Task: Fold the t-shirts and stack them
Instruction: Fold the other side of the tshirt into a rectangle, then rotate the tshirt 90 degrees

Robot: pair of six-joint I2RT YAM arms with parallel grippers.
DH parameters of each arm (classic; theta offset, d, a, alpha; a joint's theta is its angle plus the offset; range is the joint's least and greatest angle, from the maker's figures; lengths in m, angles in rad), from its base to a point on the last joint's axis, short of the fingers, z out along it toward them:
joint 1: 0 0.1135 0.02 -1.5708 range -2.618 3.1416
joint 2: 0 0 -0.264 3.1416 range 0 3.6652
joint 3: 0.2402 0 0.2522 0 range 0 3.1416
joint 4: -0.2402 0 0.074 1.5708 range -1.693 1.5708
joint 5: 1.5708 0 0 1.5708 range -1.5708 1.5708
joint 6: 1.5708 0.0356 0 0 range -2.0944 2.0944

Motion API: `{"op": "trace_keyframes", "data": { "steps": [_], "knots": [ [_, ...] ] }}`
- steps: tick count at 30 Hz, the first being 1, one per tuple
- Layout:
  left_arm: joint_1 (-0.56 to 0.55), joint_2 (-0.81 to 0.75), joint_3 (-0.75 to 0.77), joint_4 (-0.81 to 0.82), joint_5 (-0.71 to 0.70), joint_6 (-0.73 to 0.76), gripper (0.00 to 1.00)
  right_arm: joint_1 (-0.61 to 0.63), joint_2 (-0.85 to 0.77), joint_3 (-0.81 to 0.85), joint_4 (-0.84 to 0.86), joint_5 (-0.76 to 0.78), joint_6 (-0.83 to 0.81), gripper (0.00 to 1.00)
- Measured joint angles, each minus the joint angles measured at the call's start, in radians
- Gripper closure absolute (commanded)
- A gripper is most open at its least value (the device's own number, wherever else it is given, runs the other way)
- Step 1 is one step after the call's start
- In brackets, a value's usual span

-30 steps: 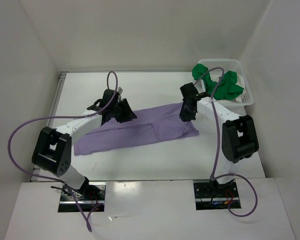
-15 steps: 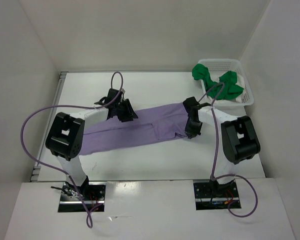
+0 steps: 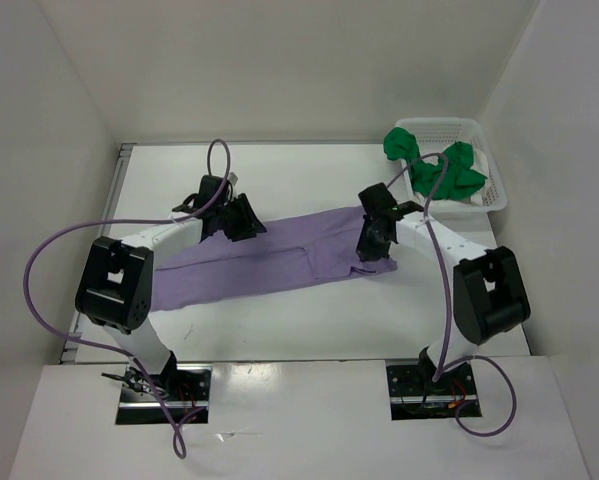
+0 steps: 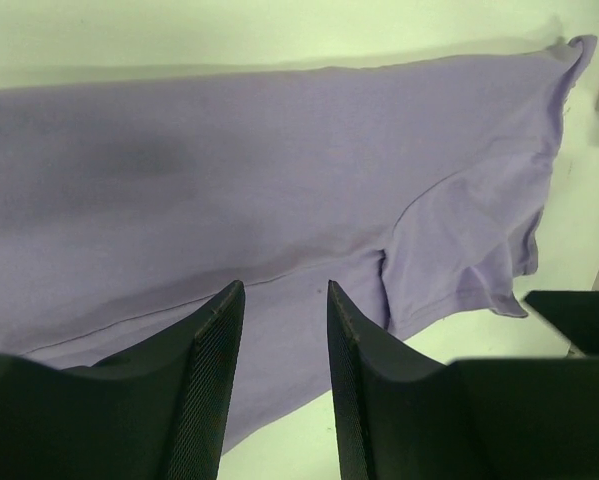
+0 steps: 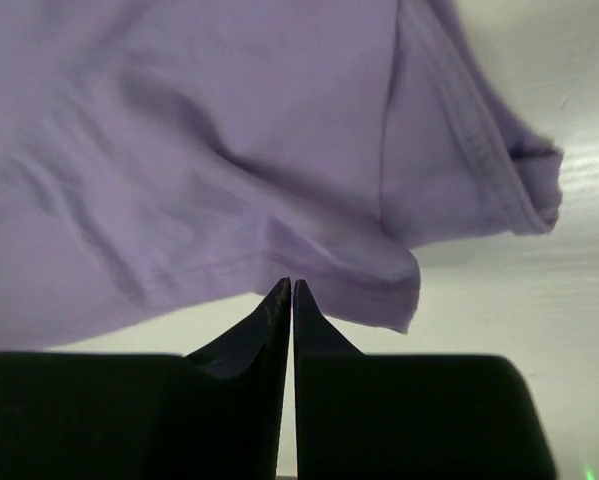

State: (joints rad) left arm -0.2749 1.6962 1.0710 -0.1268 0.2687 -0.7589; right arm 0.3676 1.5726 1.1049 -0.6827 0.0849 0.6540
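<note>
The pale lavender t-shirt (image 3: 269, 262) lies flattened in a long band across the table's middle. My left gripper (image 3: 241, 218) hovers over its far edge; in the left wrist view the gripper (image 4: 284, 285) is open and empty above the cloth (image 4: 229, 170). My right gripper (image 3: 374, 240) is over the shirt's right end by a sleeve. In the right wrist view it (image 5: 291, 284) is shut, its tips at the shirt's hem (image 5: 309, 265), with no cloth seen between them. The green t-shirt (image 3: 447, 172) lies crumpled in the basket. I cannot make out the cream-white shirt.
The white mesh basket (image 3: 482, 135) stands at the table's back right corner. White walls enclose the table on three sides. Purple cables loop from both arms above the table.
My right gripper dipped toward the shirt's near right corner, then moved back up over the sleeve. My left arm's elbow swung out left while its gripper stayed at the shirt's far edge.
</note>
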Motion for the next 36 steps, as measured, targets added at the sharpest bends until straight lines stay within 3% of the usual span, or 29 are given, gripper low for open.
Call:
{"op": "trace_keyframes", "data": {
  "steps": [10,13,18,23,31,36],
  "knots": [
    [0.003,-0.001,-0.02,-0.022,-0.007,0.016,0.53,0.002,0.086,-0.137,0.01,-0.006,0.025,0.94],
    [0.018,-0.012,-0.025,-0.034,-0.013,0.026,0.53,-0.006,0.085,-0.135,0.01,0.007,0.032,0.77],
    [0.06,-0.062,-0.034,-0.066,-0.032,0.05,0.53,-0.023,0.072,-0.029,-0.003,0.005,0.032,0.7],
    [0.064,-0.112,-0.041,-0.079,-0.043,0.056,0.53,-0.024,0.1,0.15,0.056,-0.024,0.02,0.95],
    [0.064,-0.161,-0.05,-0.121,-0.045,0.078,0.53,-0.019,0.381,0.198,0.144,-0.095,0.032,0.97],
    [0.064,-0.178,-0.05,-0.142,-0.019,0.083,0.53,-0.013,0.507,0.372,0.13,-0.116,0.025,0.98]
  ]
}}
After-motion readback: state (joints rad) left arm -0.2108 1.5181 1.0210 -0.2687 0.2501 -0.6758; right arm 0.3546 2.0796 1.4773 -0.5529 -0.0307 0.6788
